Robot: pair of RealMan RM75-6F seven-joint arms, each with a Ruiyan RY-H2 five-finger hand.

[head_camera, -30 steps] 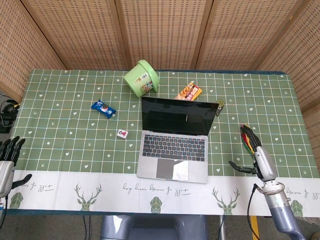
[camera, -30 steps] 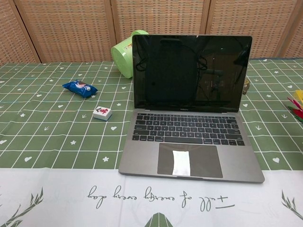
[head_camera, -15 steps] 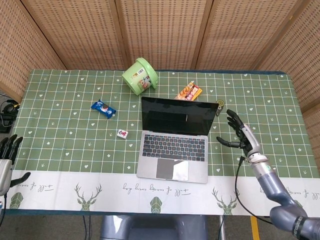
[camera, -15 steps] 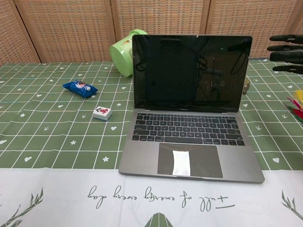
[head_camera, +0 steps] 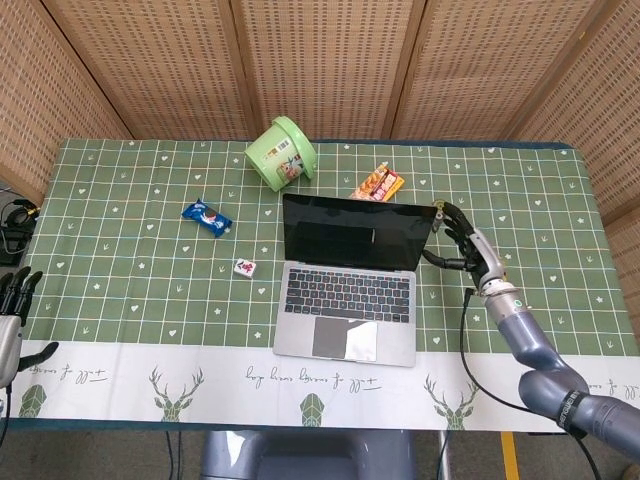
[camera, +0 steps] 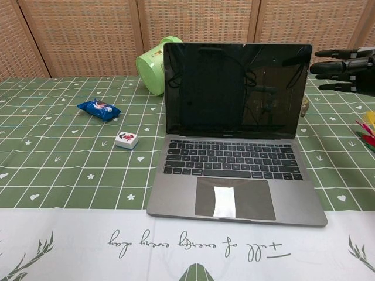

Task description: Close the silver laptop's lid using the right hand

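The slim silver metal laptop stands fully open, its lid's upper corner just beyond the empty right hand's spread fingertips; pushing the lid down remains

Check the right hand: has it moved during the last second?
Yes. The right hand moved up the table and leftward, now beside the laptop screen's right edge.

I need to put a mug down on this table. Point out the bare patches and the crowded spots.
Bare cloth lies on the far right beyond the right hand, and at the left edge, left of the blue snack packet. Crowded: the back middle, where the green tub and the orange snack packet sit behind the silver laptop; a mahjong tile lies at its left.
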